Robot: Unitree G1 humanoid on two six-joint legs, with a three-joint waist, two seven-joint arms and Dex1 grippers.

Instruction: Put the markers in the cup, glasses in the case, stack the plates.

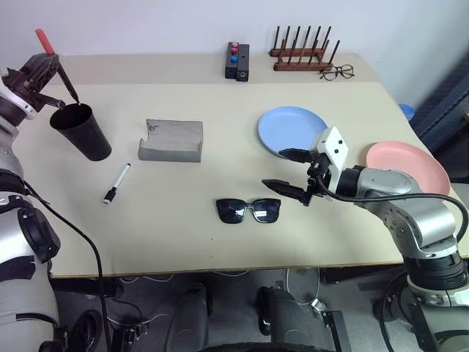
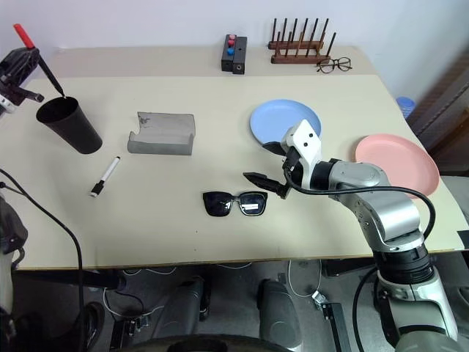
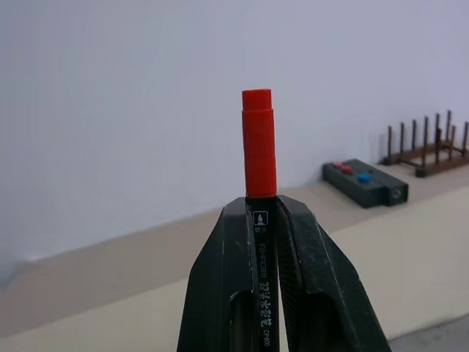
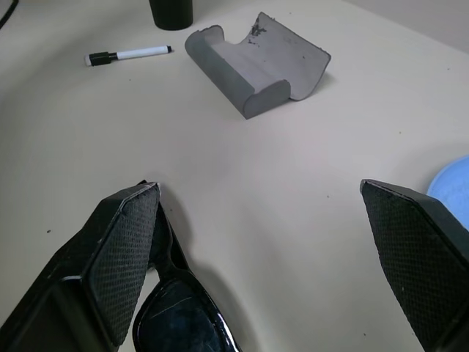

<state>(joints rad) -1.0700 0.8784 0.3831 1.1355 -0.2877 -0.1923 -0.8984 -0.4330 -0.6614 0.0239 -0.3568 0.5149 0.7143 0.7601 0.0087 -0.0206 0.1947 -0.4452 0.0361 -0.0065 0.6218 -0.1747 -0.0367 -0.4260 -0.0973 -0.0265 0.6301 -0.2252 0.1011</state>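
Beige table (image 1: 220,242), white wall (image 1: 183,22) behind.

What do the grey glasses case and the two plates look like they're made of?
The case looks like grey felt or a similar matted fabric: dull, no shine, soft rounded edges, with a few dark specks on its flap. The blue plate and pink plate look like smooth matte plastic, possibly glazed ceramic: even colour, thin rims, only a faint sheen. The pictures leave that open.
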